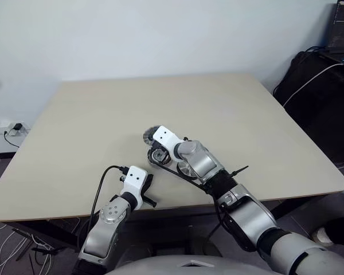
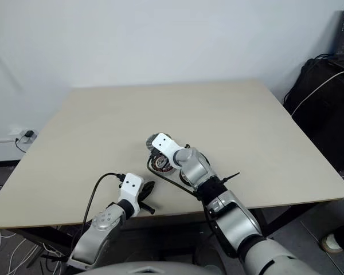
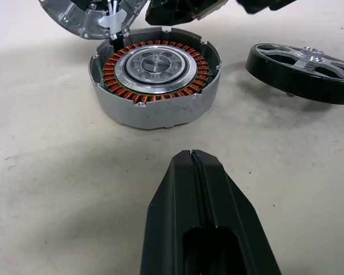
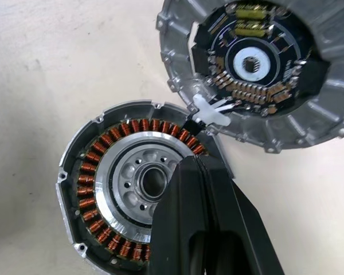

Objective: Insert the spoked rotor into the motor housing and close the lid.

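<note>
Beige tabletop (image 1: pixel 74 132) carries the motor housing (image 1: pixel 158 156), half hidden under the right tool (image 1: pixel 155 150); the left tool (image 1: pixel 148 189) waits nearer the edge. Left wrist view: left tool shut, empty; spoked rotor (image 3: pixel 301 71) beside the housing. Right wrist view: right tool closed above the housing; the finned lid (image 4: pixel 258 69), perhaps tethered by wires, lies open beside it.

Premises appear to be a lab or office workroom: plain beige table (image 1: pixel 229 120) against a bare white wall (image 1: pixel 160 34), loose cables (image 1: pixel 3 243) on the floor, a wall socket (image 1: pixel 14 128), a black bag (image 1: pixel 324 109).
</note>
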